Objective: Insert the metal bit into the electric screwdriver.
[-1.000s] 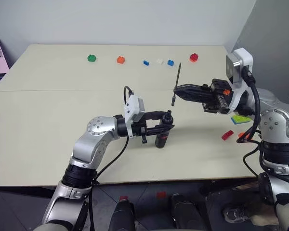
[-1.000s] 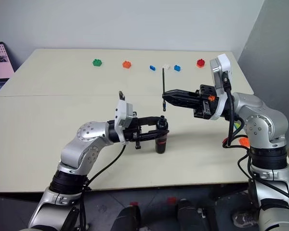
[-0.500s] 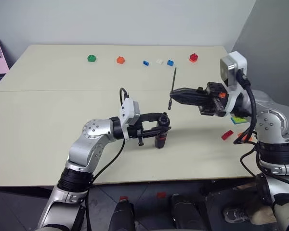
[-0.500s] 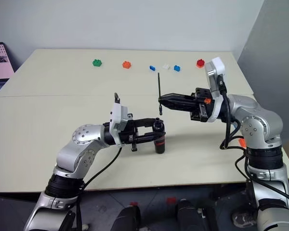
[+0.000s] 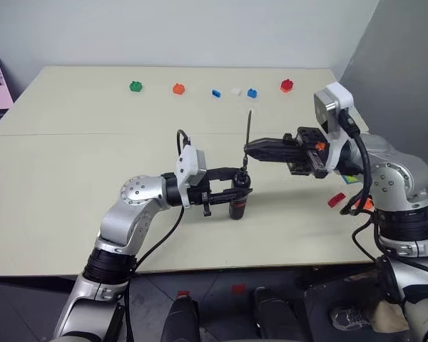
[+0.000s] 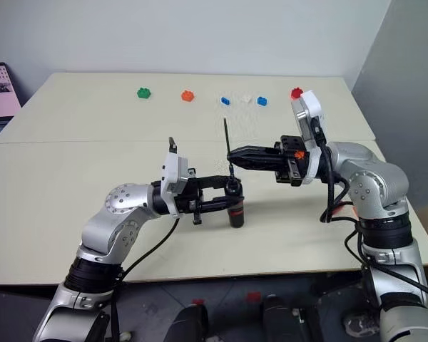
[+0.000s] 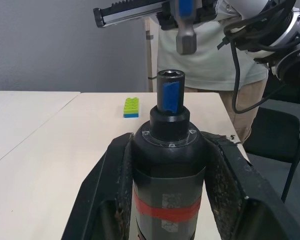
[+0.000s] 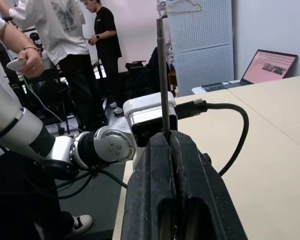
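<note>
The left gripper (image 5: 237,191) is clamped on the upright electric screwdriver (image 5: 238,203) mid-table, well clear of every edge. The right gripper (image 5: 247,149) pinches the vertical metal bit (image 5: 247,140) directly above the screwdriver's socket. The left wrist view reveals that open socket; the right wrist view shows persons beyond the table.

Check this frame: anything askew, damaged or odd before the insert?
Nothing damaged or spilled. The left claw holds the electric screwdriver upright, socket up. The right claw pinches the metal bit upright, tilted slightly, its lower end just above the socket, not yet in. Toy bricks lie loose along the table's far edge.
</note>
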### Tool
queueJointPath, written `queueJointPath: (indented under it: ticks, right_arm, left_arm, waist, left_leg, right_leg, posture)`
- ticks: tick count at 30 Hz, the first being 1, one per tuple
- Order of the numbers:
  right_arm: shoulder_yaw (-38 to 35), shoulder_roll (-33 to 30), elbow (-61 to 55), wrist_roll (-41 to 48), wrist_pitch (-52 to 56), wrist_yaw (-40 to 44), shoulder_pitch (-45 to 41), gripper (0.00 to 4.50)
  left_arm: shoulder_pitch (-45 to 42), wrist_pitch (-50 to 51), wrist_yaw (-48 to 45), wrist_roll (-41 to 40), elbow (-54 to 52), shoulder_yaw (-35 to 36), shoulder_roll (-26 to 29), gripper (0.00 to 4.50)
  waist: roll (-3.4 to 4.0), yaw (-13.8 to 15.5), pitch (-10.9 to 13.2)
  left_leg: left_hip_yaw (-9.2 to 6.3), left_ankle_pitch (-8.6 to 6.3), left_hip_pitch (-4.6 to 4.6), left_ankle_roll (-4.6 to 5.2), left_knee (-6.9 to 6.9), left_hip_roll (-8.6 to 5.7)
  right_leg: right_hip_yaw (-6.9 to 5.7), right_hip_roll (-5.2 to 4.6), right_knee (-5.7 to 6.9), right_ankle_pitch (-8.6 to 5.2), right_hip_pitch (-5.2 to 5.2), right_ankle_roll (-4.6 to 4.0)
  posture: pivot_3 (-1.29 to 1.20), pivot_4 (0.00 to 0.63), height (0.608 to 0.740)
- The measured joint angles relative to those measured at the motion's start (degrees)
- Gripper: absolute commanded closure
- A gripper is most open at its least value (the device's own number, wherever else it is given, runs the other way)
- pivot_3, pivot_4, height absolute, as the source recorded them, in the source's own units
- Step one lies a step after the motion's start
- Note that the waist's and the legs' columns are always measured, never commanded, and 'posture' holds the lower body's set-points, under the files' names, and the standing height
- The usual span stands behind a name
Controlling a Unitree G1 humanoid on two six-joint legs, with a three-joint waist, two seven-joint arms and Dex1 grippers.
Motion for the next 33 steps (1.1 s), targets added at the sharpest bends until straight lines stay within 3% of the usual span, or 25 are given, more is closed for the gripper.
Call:
queueJointPath:
  ticks: [23,33]
  right_arm:
    - [2.4,0.2,2.7,-6.0,-4.8,5.9,-1.1,4.50]
    - [5.5,-2.7,3.7,-9.4,-5.4,9.5,-4.2,4.50]
  left_arm:
    - [-0.4,0.2,-1.1,0.0,-0.1,-0.1,0.7,2.86]
    - [-0.5,0.1,-1.4,0.3,0.0,-0.3,0.9,2.86]
  waist:
    - [0.00,0.0,0.0]
    - [0.00,0.0,0.0]
  left_leg:
    - [0.00,0.00,0.01,0.00,0.03,0.00]
    - [-0.01,0.00,0.03,0.00,0.06,0.00]
  right_leg:
    - [-0.01,0.00,0.04,0.03,0.00,0.06]
    - [-0.01,0.01,0.06,0.01,0.03,0.01]
  posture:
    - [0.00,0.150,0.740]
    - [0.00,0.150,0.740]
